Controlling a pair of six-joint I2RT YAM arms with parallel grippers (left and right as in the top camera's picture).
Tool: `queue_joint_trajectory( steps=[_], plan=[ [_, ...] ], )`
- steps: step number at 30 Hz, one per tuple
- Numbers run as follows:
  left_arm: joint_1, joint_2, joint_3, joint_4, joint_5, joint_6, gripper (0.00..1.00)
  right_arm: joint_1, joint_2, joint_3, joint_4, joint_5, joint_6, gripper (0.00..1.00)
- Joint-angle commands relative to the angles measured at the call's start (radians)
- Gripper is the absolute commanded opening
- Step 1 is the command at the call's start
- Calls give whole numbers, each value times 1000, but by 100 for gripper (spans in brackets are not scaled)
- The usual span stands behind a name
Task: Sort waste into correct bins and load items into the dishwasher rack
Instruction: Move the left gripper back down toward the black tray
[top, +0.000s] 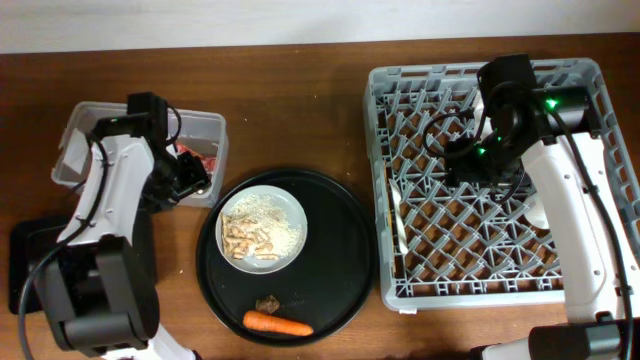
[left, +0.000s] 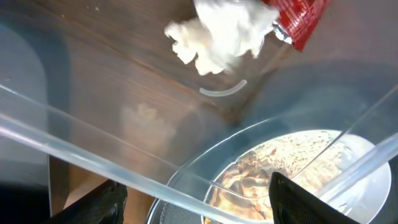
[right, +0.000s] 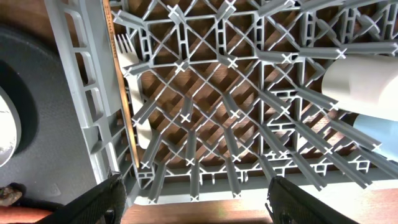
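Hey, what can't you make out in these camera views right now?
- Overhead: the left arm covers most contents of the clear bin.
- Overhead: the brown lump beside the carrot is too small to identify.
- Right wrist: the white item is cut off by the right edge.

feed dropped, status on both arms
Left gripper open at clear plastic bin. Right gripper open over grey dishwasher rack. Orange carrot on black round tray.

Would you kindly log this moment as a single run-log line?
left tool open at bin | right tool open over rack | tissue, wrapper in bin | fork in rack | bowl, carrot on tray
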Motion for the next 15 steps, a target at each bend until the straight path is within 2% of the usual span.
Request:
queue_joint_trajectory(
  steps=[1, 6, 8, 11, 15],
  plan=[
    [5, -5, 8, -4, -22, 17, 73, -8, 2, -4, -3, -2, -7, 76],
    [5, -121, 85, -46, -76, 16, 79, -8, 2, -4, -3, -2, -7, 76],
    [22, -202, 86, -96, -112, -55, 79, -8, 2, -4, -3, -2, -7, 76],
    [68, -227, 84, -196, -193, -124, 77, -8, 2, -4, -2, -2, -7, 76],
    [187, -227, -57, -164, -194, -176, 74, -8, 2, -4, -3, -2, -7, 76]
  ],
)
